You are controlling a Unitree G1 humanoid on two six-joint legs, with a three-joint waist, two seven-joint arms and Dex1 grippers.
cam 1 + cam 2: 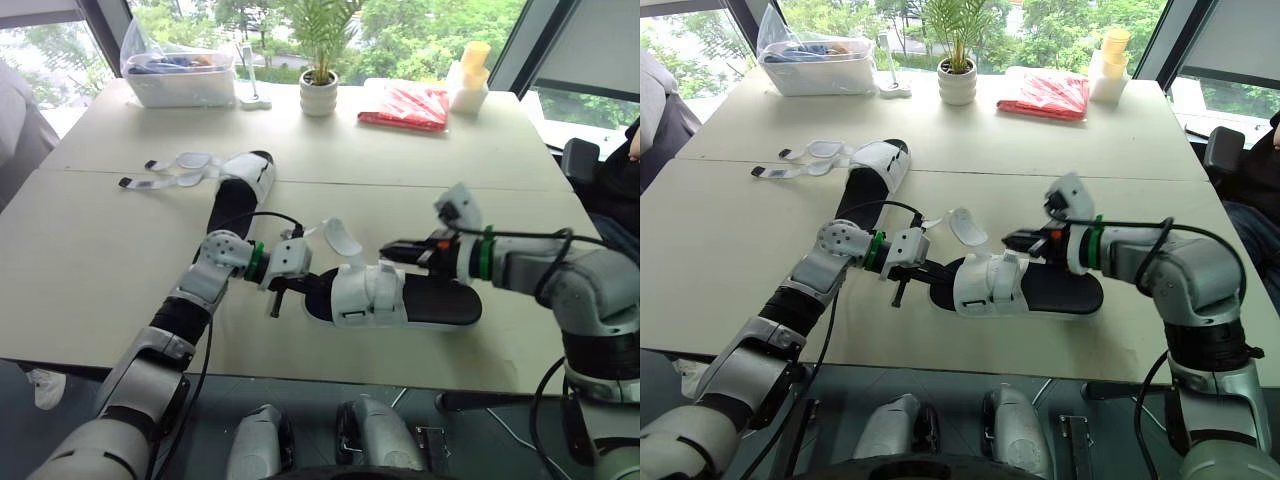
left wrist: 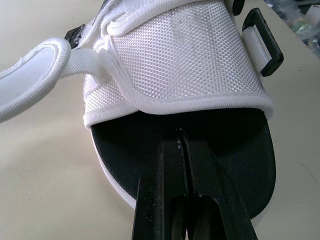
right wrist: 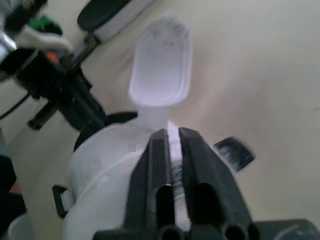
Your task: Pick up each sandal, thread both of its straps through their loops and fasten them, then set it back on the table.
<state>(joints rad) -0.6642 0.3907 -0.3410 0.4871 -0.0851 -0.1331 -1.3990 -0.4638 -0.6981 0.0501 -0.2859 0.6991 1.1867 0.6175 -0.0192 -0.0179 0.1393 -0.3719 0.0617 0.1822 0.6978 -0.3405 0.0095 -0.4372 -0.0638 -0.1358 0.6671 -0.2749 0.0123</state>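
A sandal (image 1: pixel 440 300) with a black sole and white fabric upper lies near the table's front edge. My left gripper (image 1: pixel 303 285) is at its toe end, fingers shut, tips resting on the black insole (image 2: pixel 150 155) just under the upper's rim. My right gripper (image 3: pixel 169 134) comes in over the heel side and is shut on a white strap (image 3: pixel 159 112); the other strap's rounded tab (image 1: pixel 340 240) sticks up beyond the fingers. A black loop (image 2: pixel 262 42) shows on the upper's side. The second sandal (image 1: pixel 243 185) lies farther back on the left, its straps (image 1: pixel 175 170) spread loose on the table.
Along the far edge stand a clear plastic bin (image 1: pixel 180 75), a potted plant (image 1: pixel 320 95), a red packet (image 1: pixel 405 105) and a white and yellow container (image 1: pixel 470 80). A person sits at the right edge (image 1: pixel 625 165). The table (image 1: pixel 90 270) is pale beige.
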